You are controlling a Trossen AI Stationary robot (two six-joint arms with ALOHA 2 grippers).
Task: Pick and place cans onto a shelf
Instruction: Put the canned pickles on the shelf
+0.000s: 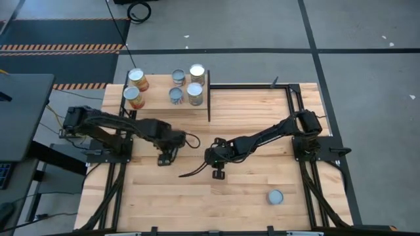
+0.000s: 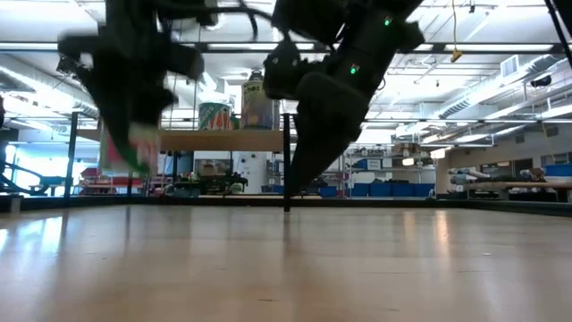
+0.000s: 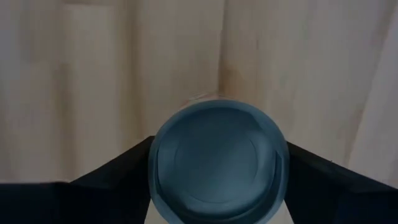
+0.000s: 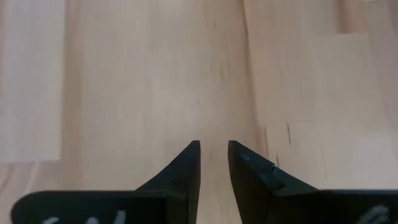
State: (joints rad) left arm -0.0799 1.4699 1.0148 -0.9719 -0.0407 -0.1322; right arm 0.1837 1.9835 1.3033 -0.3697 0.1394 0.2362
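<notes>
Several cans (image 1: 187, 85) stand upright on the shelf (image 1: 164, 107) at the table's far left. My left gripper (image 1: 167, 156) hovers over the table in front of the shelf, shut on one more can (image 3: 219, 162), whose round blue-grey top faces the wrist camera. In the low view this can (image 2: 125, 148) is blurred and off the table. My right gripper (image 1: 218, 172) is near the table's middle, slanting down, its fingers (image 4: 186, 168) a narrow gap apart with nothing between them. Another can (image 1: 275, 196) stands on the table at the near right. My left gripper pinches the can between its two fingers, one on each side of the round wall just below the top rim (image 3: 154, 171). The fingers (image 3: 115, 171) come from above, pointing down. The can stays upright, top up, lifted clear of the table.
A black frame rail (image 1: 289, 98) runs along the table's far right and down its right side. The shelf's black upright edge (image 1: 209, 101) stands at the shelf's right end. Bare wood lies between the arms and the near edge.
</notes>
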